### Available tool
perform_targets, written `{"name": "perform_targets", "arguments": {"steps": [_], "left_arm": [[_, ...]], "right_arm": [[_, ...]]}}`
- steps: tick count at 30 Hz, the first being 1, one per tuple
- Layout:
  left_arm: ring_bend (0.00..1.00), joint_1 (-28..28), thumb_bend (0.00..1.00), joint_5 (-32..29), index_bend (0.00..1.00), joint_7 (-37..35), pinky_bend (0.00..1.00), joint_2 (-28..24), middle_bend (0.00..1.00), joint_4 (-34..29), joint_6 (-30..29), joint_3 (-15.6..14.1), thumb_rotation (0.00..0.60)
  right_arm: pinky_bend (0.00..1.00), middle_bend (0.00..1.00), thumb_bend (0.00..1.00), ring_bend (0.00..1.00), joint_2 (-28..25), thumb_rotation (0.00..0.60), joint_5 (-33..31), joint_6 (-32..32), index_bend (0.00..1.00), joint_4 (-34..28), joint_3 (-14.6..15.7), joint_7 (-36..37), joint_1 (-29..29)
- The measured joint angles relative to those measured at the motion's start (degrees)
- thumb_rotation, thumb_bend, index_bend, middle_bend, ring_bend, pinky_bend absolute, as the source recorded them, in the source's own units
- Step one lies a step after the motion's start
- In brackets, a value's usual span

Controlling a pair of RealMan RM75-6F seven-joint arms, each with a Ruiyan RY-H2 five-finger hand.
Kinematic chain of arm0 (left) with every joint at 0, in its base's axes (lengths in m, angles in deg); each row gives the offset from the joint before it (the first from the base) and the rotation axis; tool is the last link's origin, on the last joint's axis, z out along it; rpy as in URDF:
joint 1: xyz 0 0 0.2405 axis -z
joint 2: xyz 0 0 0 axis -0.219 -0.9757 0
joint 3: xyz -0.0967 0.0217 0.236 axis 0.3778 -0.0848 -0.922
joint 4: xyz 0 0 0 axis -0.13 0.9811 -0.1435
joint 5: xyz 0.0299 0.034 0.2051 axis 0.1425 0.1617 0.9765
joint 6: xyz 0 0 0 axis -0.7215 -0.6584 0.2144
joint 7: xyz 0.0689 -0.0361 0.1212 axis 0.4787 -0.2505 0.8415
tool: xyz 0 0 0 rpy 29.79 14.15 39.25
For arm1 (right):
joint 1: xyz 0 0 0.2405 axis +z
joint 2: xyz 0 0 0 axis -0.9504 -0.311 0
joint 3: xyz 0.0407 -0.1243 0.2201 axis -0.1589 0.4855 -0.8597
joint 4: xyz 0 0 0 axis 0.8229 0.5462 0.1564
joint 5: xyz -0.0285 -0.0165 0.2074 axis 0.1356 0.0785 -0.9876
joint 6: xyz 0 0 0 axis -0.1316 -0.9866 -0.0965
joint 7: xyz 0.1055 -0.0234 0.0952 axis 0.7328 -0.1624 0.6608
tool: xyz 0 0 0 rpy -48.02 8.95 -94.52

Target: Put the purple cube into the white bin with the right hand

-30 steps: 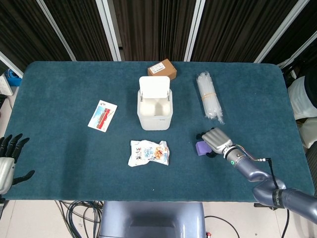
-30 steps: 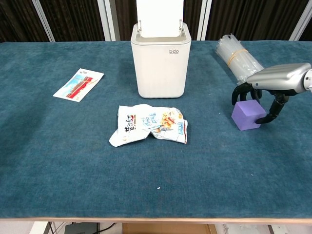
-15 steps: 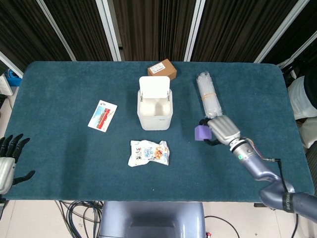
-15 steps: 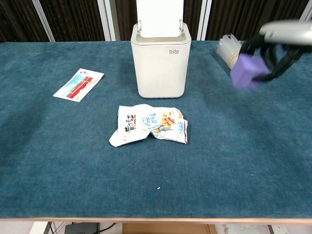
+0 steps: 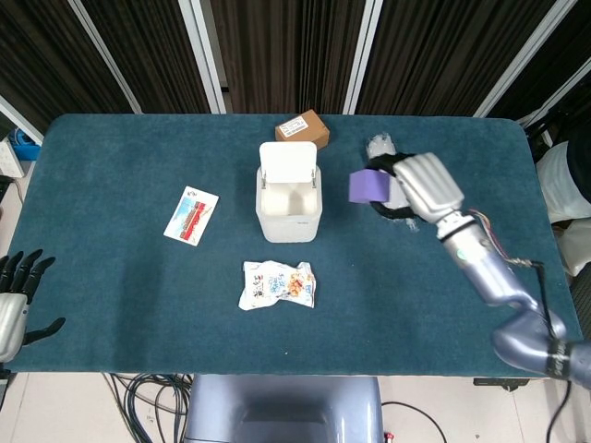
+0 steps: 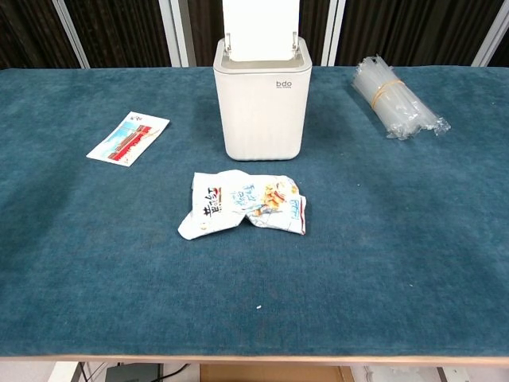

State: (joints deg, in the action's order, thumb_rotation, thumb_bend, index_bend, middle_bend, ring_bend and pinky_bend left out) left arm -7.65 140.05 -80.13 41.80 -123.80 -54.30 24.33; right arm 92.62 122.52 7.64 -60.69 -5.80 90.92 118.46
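Carrying stage, cube in transit toward the bin.

Item: right hand point(image 5: 420, 187). Raised above the blue surface point(image 5: 120, 268), fingers wrapped about the purple cube point(image 5: 370, 185), which projects from the hand on the side facing the bin. Seen in the head view only; the chest view shows neither hand nor cube.

Item: purple cube. Held clear of the surface, just to one side of the white bin point(image 5: 289, 198), not yet over its opening. Partly masks the bundle of clear tubes point(image 6: 395, 108) lying behind it in the head view.

Item: white bin. Upright at mid-surface, lid point(image 5: 288, 162) tipped up and back, mouth open and unobstructed.

Item: left hand point(image 5: 17, 293). At the left edge of the surface, fingers spread, holding nothing.

Other stock: snack packet point(image 5: 277, 283) in front of the bin; printed card point(image 5: 191, 215) well to its side; brown box point(image 5: 302, 128) behind it.

Step in hand, by judgement: transport, grasp done, release pending.

Next move, by judgement: bring the cube across until it sits squarely above the mouth, keeping clear of the raised lid and the near rim, then loosen the fingers so it drops inside.
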Motion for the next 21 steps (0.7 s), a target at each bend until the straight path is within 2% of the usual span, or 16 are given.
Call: {"name": "perform_targets", "arguments": {"steps": [6,10,14,18,21], "left_arm": [[0.0,0.09,0.07,0.0,0.18,-0.38,0.0,-0.06,0.15,0.16,0.23,0.02,0.6],[0.0,0.22,0.07,0.32,0.18,-0.7,0.0,-0.03,0.15,0.14,0.36,-0.08,0.6],[0.0,0.15,0.07,0.66,0.18,-1.38,0.0,-0.24,0.15,0.24,0.13,-0.17,0.6],[0.0,0.07,0.07,0.97,0.18,-2.06,0.0,-0.63,0.15,0.28,0.04,-0.32,0.6],[0.0,0.02,0.07,1.15,0.18,-2.29,0.0,-0.7,0.15,0.29,-0.15,-0.35,0.6]], "right_arm": [[0.55,0.39,0.39,0.37,4.52,0.6,-7.17,6.66,0.42,3.34,-1.4,-7.83,9.41],[0.54,0.36,0.33,0.35,7.86,0.6,-12.41,9.6,0.39,5.92,-1.55,-13.27,14.73],[0.47,0.27,0.2,0.27,10.12,0.6,-17.76,12.2,0.26,7.89,0.04,-19.2,18.76],[0.38,0.11,0.05,0.12,10.62,0.6,-23.5,14.3,0.04,8.02,2.6,-23.08,20.78],[0.37,0.06,0.0,0.09,10.09,0.6,-28.58,16.22,0.0,7.63,5.05,-25.44,22.39]]}}
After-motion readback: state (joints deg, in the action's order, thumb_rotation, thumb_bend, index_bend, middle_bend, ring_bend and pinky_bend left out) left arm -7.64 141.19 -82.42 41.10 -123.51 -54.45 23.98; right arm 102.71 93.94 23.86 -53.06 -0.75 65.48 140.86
